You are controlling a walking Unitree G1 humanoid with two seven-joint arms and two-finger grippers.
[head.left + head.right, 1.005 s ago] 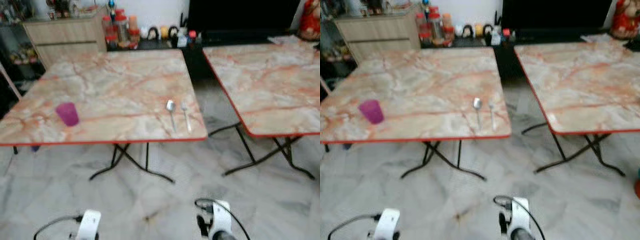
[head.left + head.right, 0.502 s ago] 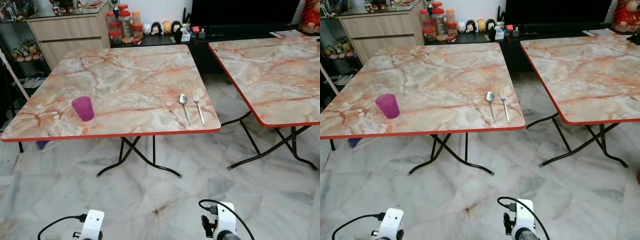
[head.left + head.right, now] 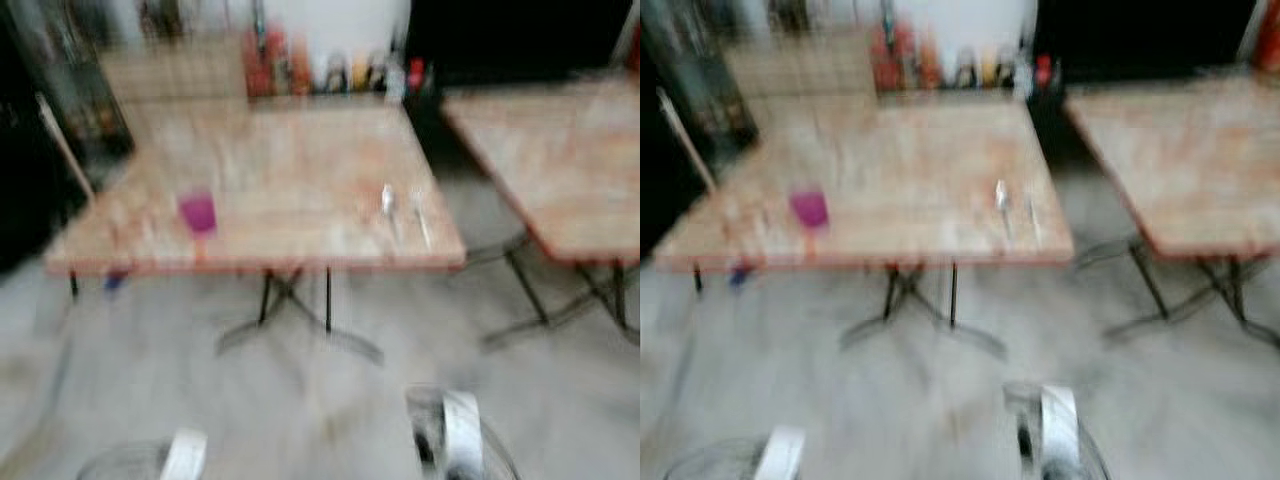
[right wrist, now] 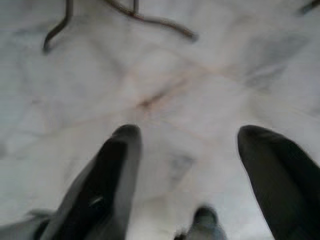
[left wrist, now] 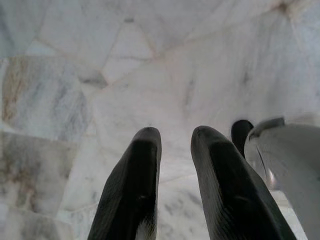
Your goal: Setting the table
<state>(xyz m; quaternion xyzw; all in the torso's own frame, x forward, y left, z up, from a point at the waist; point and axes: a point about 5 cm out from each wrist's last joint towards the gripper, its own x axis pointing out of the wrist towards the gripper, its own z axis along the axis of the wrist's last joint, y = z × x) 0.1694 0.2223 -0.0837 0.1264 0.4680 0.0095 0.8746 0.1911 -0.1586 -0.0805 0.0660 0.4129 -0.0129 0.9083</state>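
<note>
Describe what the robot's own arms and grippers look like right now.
Each gripper has two long, rounded black fingers: the left gripper and the right gripper. In the blurred head views, the left arm and the right arm show whitish-silver wrist housings with thin dark cables looping beside them.

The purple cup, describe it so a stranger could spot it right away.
Find the nearer marble-patterned folding table with the red edge. The purple cup stands upright near its front edge, toward the robot's left. It is the one brightly coloured thing there; the spoon and fork lie opposite.
</note>
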